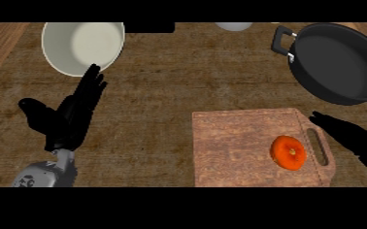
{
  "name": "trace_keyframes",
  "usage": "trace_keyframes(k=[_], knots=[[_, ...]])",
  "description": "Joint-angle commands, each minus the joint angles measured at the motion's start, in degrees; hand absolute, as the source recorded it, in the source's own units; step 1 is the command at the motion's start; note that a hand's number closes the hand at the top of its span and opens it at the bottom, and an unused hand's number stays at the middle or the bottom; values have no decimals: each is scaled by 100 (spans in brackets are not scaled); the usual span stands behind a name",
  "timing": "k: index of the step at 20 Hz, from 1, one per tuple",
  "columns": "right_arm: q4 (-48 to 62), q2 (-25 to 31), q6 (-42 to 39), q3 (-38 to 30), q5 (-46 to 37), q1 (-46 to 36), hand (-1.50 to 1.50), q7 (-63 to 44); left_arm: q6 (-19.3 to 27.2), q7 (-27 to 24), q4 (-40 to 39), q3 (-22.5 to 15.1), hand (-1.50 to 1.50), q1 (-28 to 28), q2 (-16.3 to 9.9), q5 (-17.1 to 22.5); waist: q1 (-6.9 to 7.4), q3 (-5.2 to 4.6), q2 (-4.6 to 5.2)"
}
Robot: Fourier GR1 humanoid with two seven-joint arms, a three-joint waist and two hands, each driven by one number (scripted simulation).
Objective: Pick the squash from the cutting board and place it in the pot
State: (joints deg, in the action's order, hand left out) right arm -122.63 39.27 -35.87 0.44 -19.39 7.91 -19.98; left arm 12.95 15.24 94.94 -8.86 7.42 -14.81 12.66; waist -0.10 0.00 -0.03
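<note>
One squash (288, 152) lies on the board (237, 145), just left of the right hand (347, 136), whose fingers are straight and hold nothing.

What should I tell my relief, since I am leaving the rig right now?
Left hand: open, resting at the counter's left, holding nothing.
Right hand: open at the right edge, beside the cutting board, not touching the squash.
Squash: orange, on the board near its handle slot.
Pot: black, upper right, nothing in it.
Done: nothing yet.
Left: grasp the squash, carry it up to the pot, release.
</note>
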Motion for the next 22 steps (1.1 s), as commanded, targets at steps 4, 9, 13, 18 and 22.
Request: trace_keyframes(k=[4, 9, 13, 18, 22], knots=[[-328, -592, -233, -123, -360, 154, -150, 124, -212, 211, 137, 219, 0, -96, 81, -178, -13, 1, -4], [-43, -1264, -229, 423, -832, -334, -150, -613, -102, 531, 404, 95, 0, -39, 320, -403, 14, 1, -1], [391, -1269, -323, 455, -1223, -502, -150, -523, -422, 239, 3, 553, 0, 123, 236, -205, 13, 0, 3], [1193, -1448, 30, 662, -1887, -654, -150, -251, -339, 113, -10, 290, 0, 0, 523, -509, 21, 1, 6], [1036, -1695, -121, 831, -2163, -659, -150, -309, -318, 318, 192, 302, 0, -42, 637, -711, 12, 1, 1]])
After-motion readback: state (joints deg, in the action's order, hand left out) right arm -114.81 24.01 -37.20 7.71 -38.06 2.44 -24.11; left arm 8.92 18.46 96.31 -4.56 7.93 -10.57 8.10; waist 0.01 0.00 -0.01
